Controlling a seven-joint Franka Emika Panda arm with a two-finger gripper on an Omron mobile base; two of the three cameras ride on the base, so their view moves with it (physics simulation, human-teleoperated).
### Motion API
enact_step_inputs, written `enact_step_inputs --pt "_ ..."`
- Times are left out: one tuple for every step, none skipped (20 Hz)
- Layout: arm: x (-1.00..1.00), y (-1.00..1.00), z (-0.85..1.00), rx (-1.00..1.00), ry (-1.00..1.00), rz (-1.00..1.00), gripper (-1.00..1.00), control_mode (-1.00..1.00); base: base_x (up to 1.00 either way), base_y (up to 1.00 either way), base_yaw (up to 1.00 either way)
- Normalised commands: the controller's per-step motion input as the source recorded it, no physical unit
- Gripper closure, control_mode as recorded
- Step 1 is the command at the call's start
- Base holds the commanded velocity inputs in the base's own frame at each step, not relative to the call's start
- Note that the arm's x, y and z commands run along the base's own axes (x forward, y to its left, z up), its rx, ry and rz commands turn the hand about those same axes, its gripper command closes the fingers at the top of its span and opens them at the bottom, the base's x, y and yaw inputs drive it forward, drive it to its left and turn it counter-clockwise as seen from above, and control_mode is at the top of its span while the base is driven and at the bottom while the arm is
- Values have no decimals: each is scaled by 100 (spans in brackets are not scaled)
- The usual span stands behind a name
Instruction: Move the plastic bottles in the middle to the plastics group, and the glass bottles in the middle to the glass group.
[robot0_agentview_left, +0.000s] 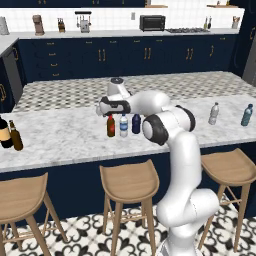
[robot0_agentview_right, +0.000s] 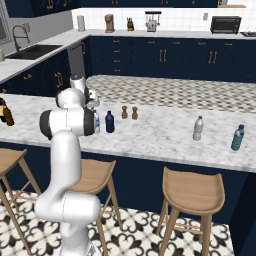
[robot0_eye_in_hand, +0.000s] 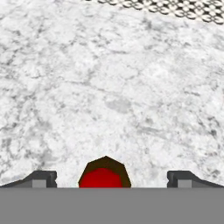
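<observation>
Glass is what I am about to take: the reddish-brown bottle stands upright on the marble table, leftmost in the middle row, with the water bottle just right of it and the navy bottle beyond that. My gripper hangs just above it with jaws spread wide and nothing held; in the hand view the red cap sits between the two fingertips. I judge the bottle rigid, smooth, fairly heavy for its slimness and breakable if tipped, so I would grasp the body below the cap, squarely, without nudging its close neighbour. Its home, the wine bottle and amber bottle, is far left.
</observation>
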Motion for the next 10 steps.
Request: enact_step_inputs --pt "15 0 -11 0 0 0 -100 -100 0 0 0" --pt "15 0 -9 0 0 0 -100 -100 0 0 0" --pt "11 0 -11 0 0 0 -100 -100 0 0 0" --pt "7 0 -10 0 0 0 -100 -100 0 0 0" --pt "1 0 -5 0 0 0 -100 -100 0 0 0" --pt "0 0 0 0 0 0 -100 -100 0 0 0" --pt "0 0 0 0 0 0 -100 -100 0 0 0" --pt "0 0 0 0 0 0 -100 -100 0 0 0" --pt "0 0 0 0 0 0 -100 -100 0 0 0" --pt "0 0 0 0 0 0 100 -100 0 0 0"
